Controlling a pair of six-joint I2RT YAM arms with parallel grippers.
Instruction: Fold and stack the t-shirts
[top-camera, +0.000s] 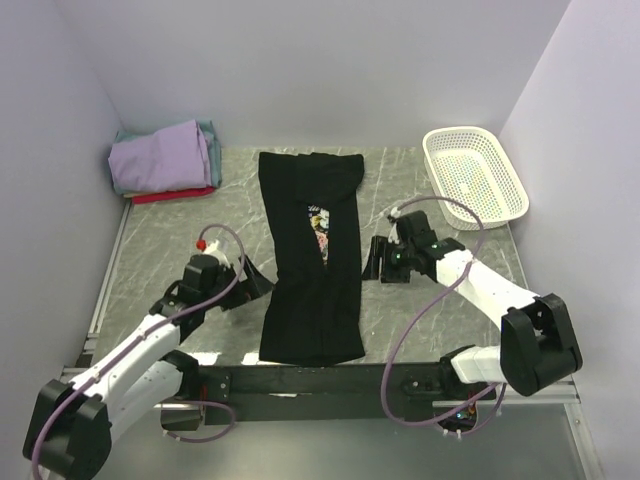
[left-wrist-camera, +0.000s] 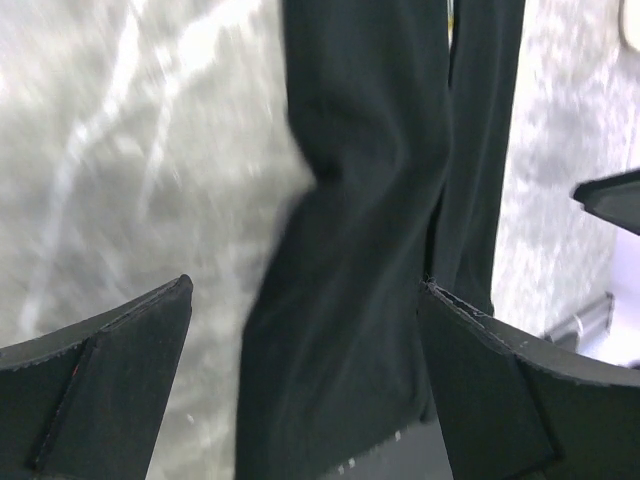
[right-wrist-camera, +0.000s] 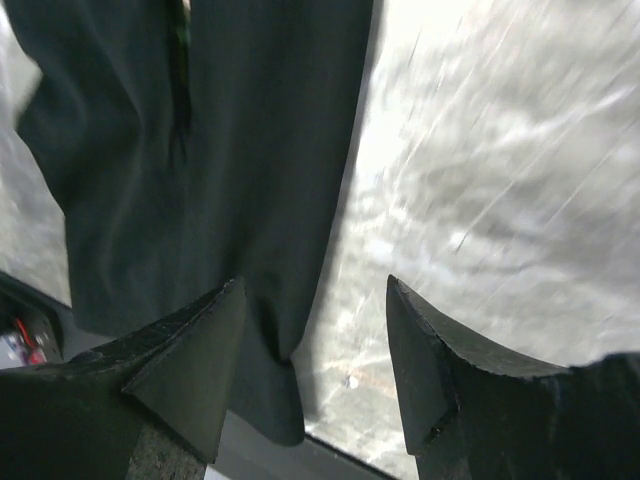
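A black t-shirt (top-camera: 310, 290) lies in the middle of the table as a long strip with both sides folded in. Its rose print (top-camera: 320, 226) shows through the gap between the folded sides. My left gripper (top-camera: 252, 287) stands open at the strip's left edge. In the left wrist view the black cloth (left-wrist-camera: 350, 250) lies below and between the wide fingers (left-wrist-camera: 110, 370), which grip nothing. My right gripper (top-camera: 376, 262) stands open at the strip's right edge. In the right wrist view the shirt's edge (right-wrist-camera: 200, 150) sits under the left finger (right-wrist-camera: 190, 370). Folded lavender (top-camera: 162, 155), teal (top-camera: 210, 132) and red (top-camera: 172, 196) t-shirts are stacked at the back left.
A white mesh basket (top-camera: 500, 205) stands at the back right. Walls close the table at the left, back and right. A black rail (top-camera: 330, 378) runs along the near edge, under the shirt's hem. Grey marbled tabletop (top-camera: 440, 310) shows on either side of the shirt.
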